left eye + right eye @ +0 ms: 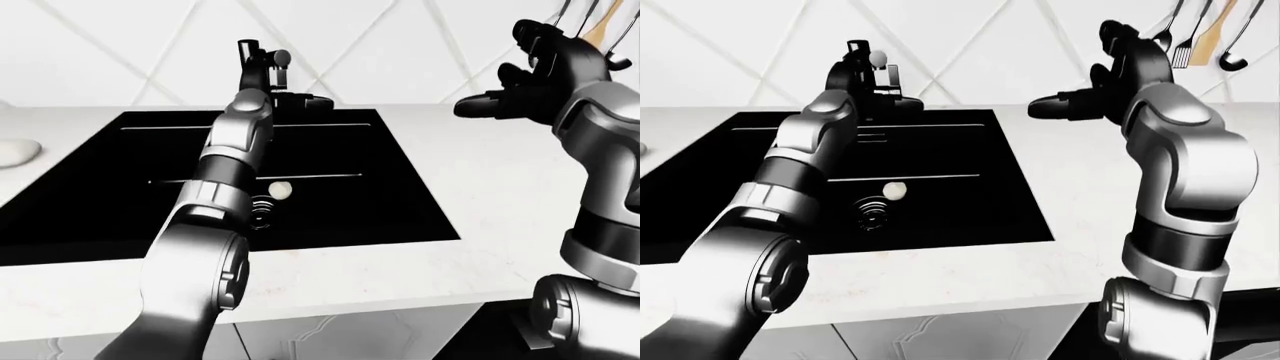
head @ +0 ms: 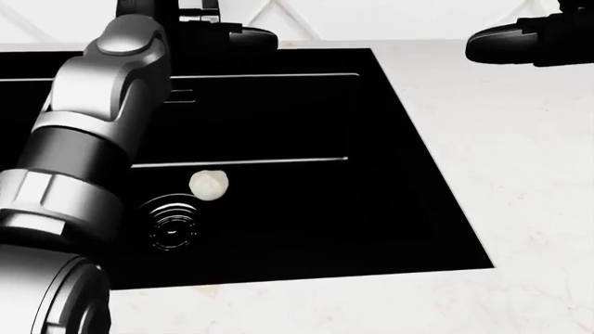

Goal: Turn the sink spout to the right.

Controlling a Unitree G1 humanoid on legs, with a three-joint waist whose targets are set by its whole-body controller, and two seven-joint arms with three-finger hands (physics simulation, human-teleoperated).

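Observation:
The black sink (image 1: 380, 202) is set in a white counter (image 1: 500, 195). The black faucet (image 1: 300, 100) stands at the sink's top edge, with a grey-tipped lever (image 1: 281, 56) above it. My left arm reaches over the basin and my left hand (image 1: 256, 67) is at the faucet's upright part. Hand and faucet are both black and merge, so the grip is unclear. My right hand (image 1: 1090, 94) is raised above the counter to the right of the sink, fingers spread and empty.
A small pale round object (image 1: 281, 189) lies in the basin next to the drain (image 1: 262, 212). A white object (image 1: 15, 152) sits on the counter at the left. Kitchen utensils (image 1: 1200, 34) hang on the wall at the top right.

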